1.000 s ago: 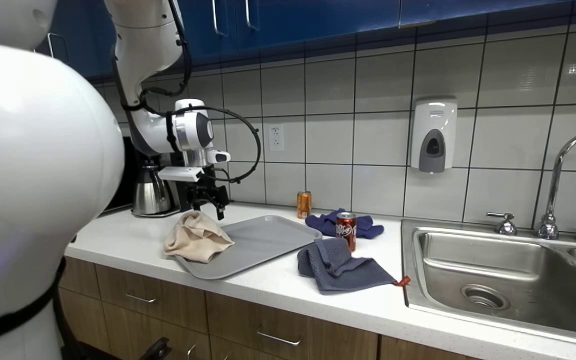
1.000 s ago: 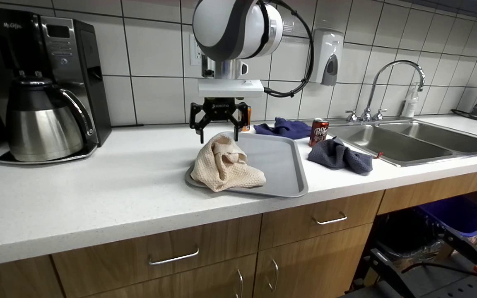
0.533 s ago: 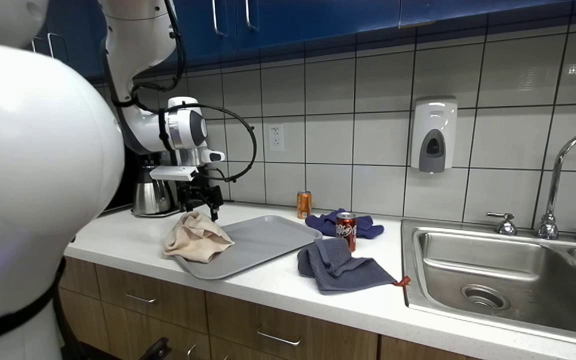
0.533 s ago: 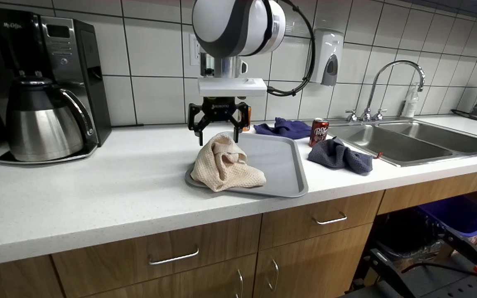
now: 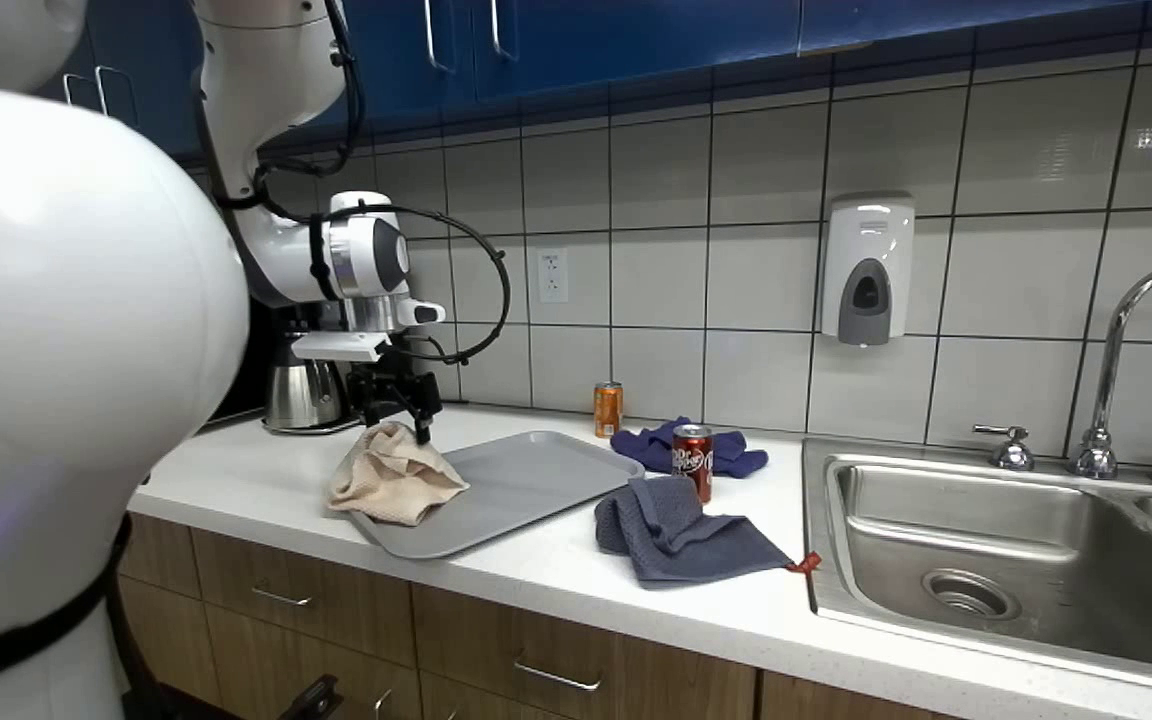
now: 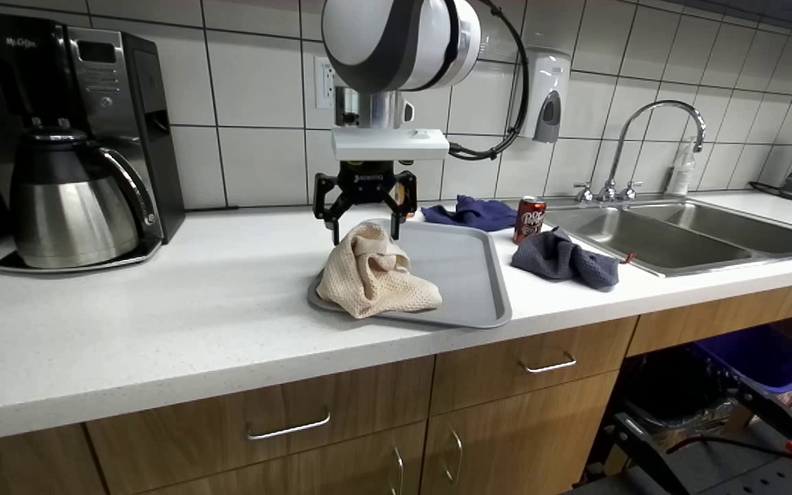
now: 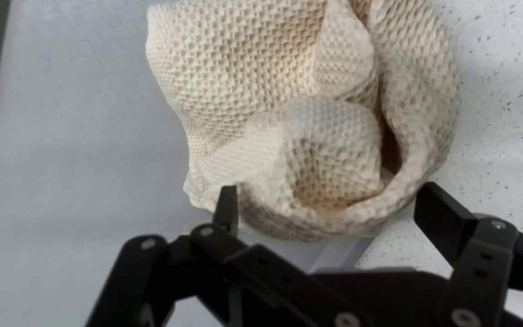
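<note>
The black two-fingered gripper (image 6: 365, 236) hangs with its fingers spread wide by the raised top of the crumpled beige waffle-textured cloth (image 6: 375, 283), which lies across one edge of the flat grey rectangular tray (image 6: 461, 275), near a bunched slate-blue cloth (image 6: 564, 261).

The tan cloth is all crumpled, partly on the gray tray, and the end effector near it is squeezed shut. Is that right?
Not quite: the end effector isn't shut. The wrist view shows it open, with its fingers spread wide apart. The tan cloth is all crumpled and partly on the gray tray, just as you said.
</note>
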`<state>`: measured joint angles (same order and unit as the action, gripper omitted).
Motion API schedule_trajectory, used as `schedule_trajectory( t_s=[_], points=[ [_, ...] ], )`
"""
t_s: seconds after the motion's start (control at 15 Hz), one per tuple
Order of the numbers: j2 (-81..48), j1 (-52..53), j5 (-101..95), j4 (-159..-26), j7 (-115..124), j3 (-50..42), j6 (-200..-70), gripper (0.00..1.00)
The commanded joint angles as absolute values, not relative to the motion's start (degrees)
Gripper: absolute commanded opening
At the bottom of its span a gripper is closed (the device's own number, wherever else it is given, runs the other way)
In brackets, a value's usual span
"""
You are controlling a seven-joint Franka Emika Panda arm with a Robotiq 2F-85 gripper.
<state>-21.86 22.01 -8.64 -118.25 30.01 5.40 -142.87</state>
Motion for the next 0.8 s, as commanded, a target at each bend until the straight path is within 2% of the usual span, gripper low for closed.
schedule_trajectory(
  t_s=[0.0, 0.27, 0.33, 0.4, 0.73],
  points=[
    [-19.04, 20.85, -6.68, -121.56, 27.53, 6.61, -143.28, 1.0],
    [-18.79, 20.91, -6.63, -122.38, 27.54, 6.61, -143.86, 1.0],
    [-18.82, 20.83, -6.46, -122.48, 27.48, 6.68, -144.21, 0.82],
    [-18.84, 20.77, -6.36, -122.54, 27.31, 6.74, -144.52, 0.72],
    [-19.31, 20.58, -5.85, -122.2, 26.72, 6.73, -144.96, 0.34]
  ],
)
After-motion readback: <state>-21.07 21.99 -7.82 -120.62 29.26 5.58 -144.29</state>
